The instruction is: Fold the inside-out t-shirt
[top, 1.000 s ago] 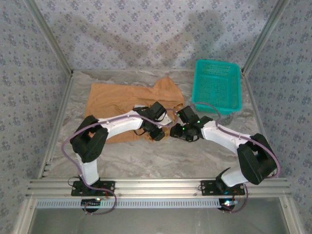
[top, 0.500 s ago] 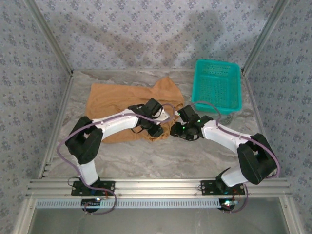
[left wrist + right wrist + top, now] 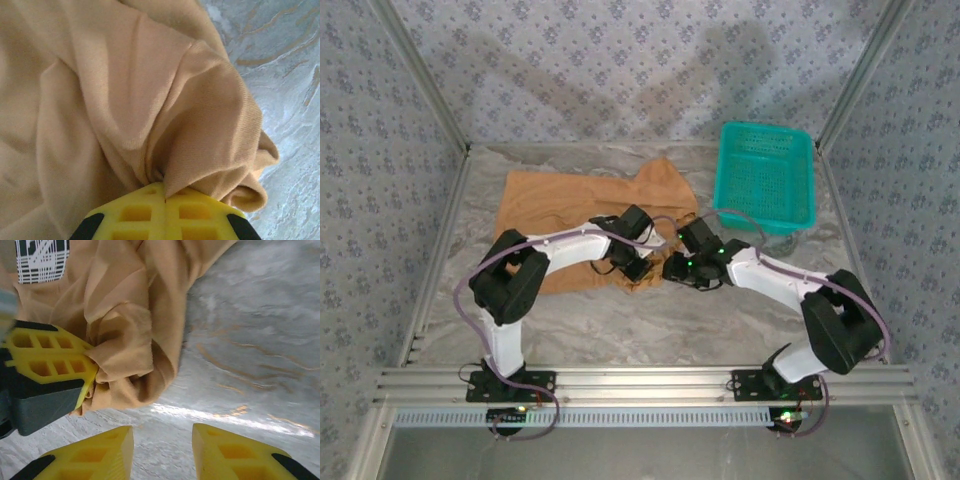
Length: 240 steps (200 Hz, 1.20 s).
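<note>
The tan inside-out t-shirt [image 3: 550,205] lies crumpled on the left and middle of the marble table. My left gripper [image 3: 642,272] is at the shirt's near right edge. Its yellow jaws are shut on a bunched fold of the t-shirt [image 3: 125,90], which fans out from the left gripper [image 3: 165,192]. My right gripper [image 3: 672,270] sits just right of it, open over bare table. The right gripper [image 3: 162,440] holds nothing, and the shirt's edge [image 3: 130,315] lies just ahead of it. The left gripper's fingers [image 3: 50,362] and a whitish label patch [image 3: 42,260] appear in the right wrist view.
A teal plastic basket [image 3: 765,175] stands at the back right of the table. Aluminium frame rails [image 3: 620,380] run along the near edge and up the sides. Bare marble [image 3: 650,320] lies between the shirt and the arm bases.
My left gripper has closed on a fold at the shirt's near right edge. My right gripper has shifted slightly left towards it and narrowed a little.
</note>
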Available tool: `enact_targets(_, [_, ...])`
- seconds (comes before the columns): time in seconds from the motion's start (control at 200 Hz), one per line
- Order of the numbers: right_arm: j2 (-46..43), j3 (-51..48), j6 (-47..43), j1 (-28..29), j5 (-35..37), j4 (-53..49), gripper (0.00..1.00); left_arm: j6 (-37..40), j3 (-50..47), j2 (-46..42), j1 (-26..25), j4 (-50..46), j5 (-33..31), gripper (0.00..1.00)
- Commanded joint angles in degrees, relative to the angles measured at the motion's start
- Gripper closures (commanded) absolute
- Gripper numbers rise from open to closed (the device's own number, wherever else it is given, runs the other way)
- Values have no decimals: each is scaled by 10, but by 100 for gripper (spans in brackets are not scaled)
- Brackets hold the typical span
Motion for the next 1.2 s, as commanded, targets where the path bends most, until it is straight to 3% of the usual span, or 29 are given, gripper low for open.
enact_targets(0.0, [52, 28, 37, 23, 4, 49, 63, -2, 22, -53, 6, -22, 13, 100])
enact_targets(0.13, [112, 43, 77, 26, 44, 95, 65, -5, 26, -81, 7, -29, 16, 100])
enact_targets(0.235, [137, 49, 87, 20, 62, 108, 100, -7, 34, -99, 17, -34, 20, 100])
enact_targets(0.39, [91, 37, 48, 19, 83, 25, 100, -30, 49, -134, 52, -27, 40, 100])
enact_targets(0.54, [13, -32, 34, 23, 97, -11, 100, -85, 18, -173, 89, 39, 90, 100])
enact_targets(0.725, [-19, -67, 41, 43, 115, -32, 100, -137, -40, -196, 93, 116, 114, 100])
enact_targets(0.929, [-30, -25, 26, 48, 118, -60, 100, -154, -65, -190, 92, 116, 161, 100])
enact_targets(1.024, [-37, -12, 23, 45, 119, -62, 100, -96, -93, -195, 74, 94, 186, 73])
enact_targets(1.194, [-43, -8, 28, 34, 108, -52, 100, -30, -158, -209, 21, 122, 171, 59])
